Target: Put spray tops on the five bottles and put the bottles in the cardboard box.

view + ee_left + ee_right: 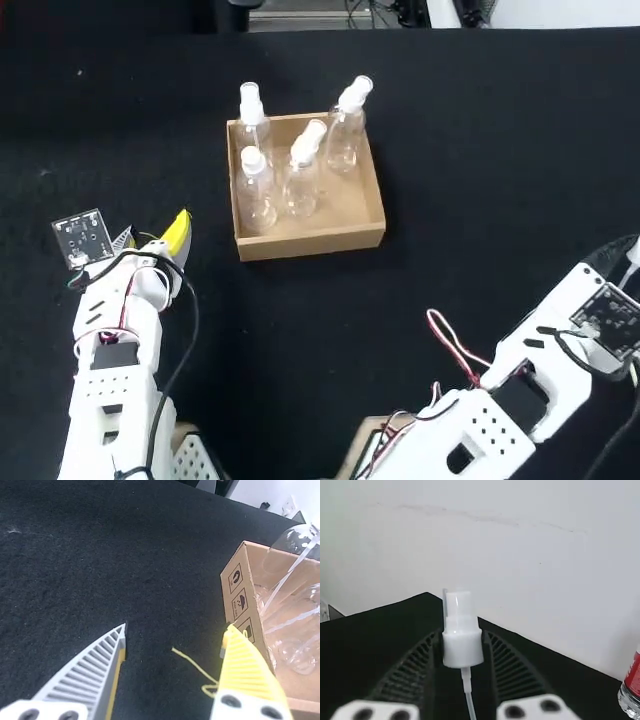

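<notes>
High view: black table (480, 200), cables (372, 12) beyond; left tool (152, 238) apart, right tool (461, 636) clamped on spray top (462, 647).

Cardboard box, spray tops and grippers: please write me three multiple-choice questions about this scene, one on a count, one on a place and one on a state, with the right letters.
1. How many bottles stand in the cardboard box?
A. Three
B. Four
C. Five

2. Where is the spray top that sits on no bottle?
A. Inside the box
B. Lying beside the box
C. In the right gripper

3. In what state is the left gripper?
A. Open and empty
B. Shut on a bottle
C. Shut on a spray top

Answers:
1 B: the high view shows four capped bottles inside the box.
2 C: the right wrist view shows its fingers closed on the top's white collar.
3 A: the left wrist view shows its fingers wide apart, holding nothing.
</notes>
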